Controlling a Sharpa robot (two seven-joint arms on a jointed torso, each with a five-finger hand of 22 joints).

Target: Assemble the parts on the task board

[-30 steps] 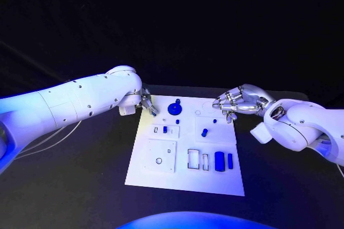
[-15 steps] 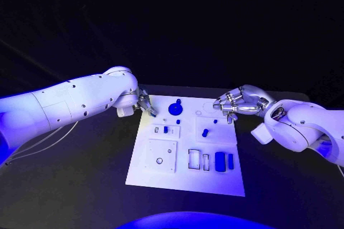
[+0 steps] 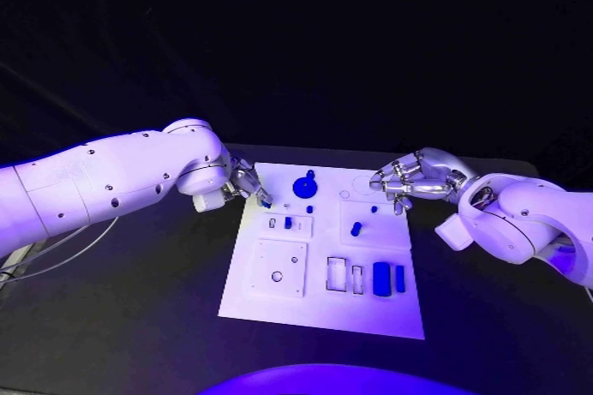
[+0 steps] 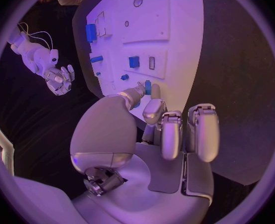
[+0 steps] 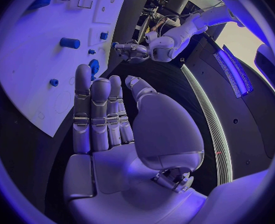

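A small blue part [image 4: 147, 87] sits pinched in the left hand [image 3: 248, 182] at the task board's [image 3: 324, 305] far left corner; it looks light, rigid, slick, best held by its sides. Right hand [image 3: 411, 179] hovers empty, fingers loosely apart

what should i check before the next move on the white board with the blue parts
1. Left hand holds a small blue part between fingertips: ok.
2. Right hand holds nothing, fingers apart: ok.
3. White task board lies flat on the black table: ok.
4. Round blue knob stands at the board's far end: ok.
5. Which socket the held part fits: cannot tell.
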